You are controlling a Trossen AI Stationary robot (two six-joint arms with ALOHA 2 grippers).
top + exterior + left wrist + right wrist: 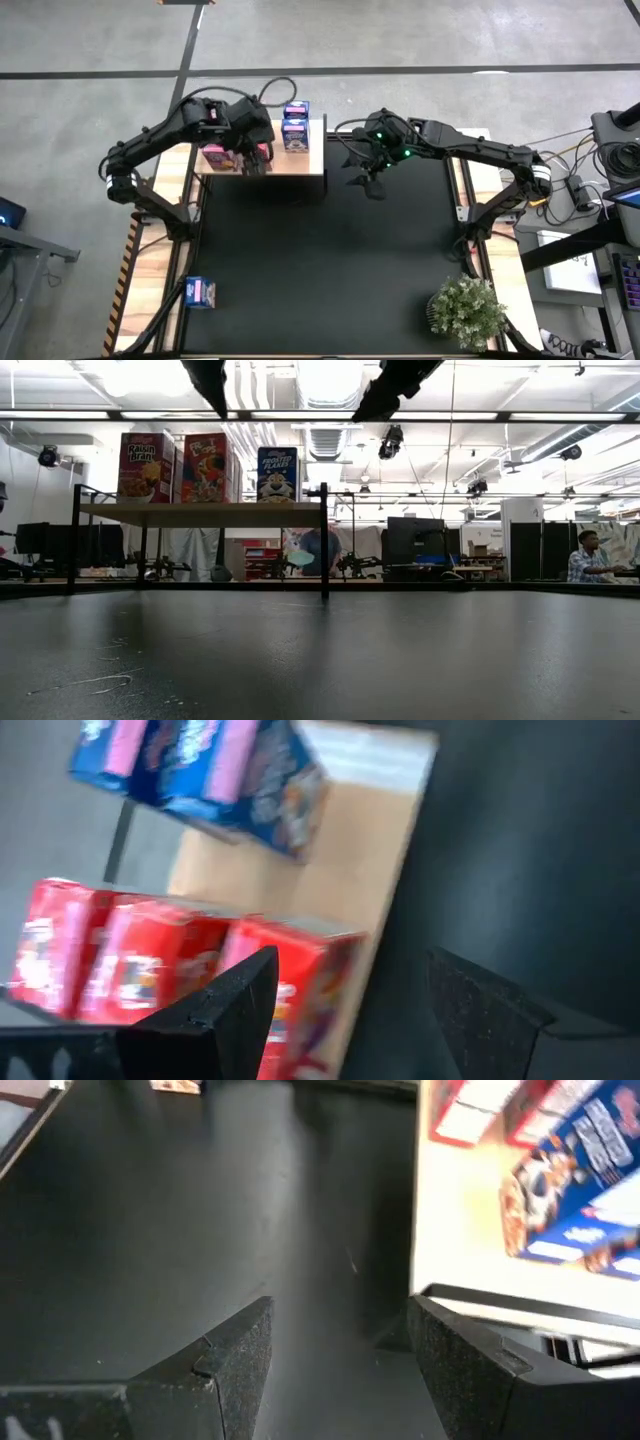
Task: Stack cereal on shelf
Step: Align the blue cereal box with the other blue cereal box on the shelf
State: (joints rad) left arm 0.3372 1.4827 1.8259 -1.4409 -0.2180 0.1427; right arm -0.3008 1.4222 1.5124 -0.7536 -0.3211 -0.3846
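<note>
The pale wooden shelf [300, 160] stands at the table's far side, left of centre. Pink cereal boxes [222, 156] stand upright on its left part and blue ones [295, 126] on its far right part. In the low view, three box fronts [205, 467] show side by side on the plank [200, 513]. My left gripper [350, 1010] hovers open above the shelf's near edge, beside the pink boxes [150, 960], touching nothing. My right gripper [340, 1350] hangs open over the black mat, right of the shelf [470, 1230]. Another blue box [202, 292] lies at the table's near left.
A potted plant [467, 310] stands at the near right corner. The black mat [330, 260] spreads between the shelf and the near edge. Cables and equipment [600, 170] lie beyond the table's right side. A person [588, 555] sits far off in the room.
</note>
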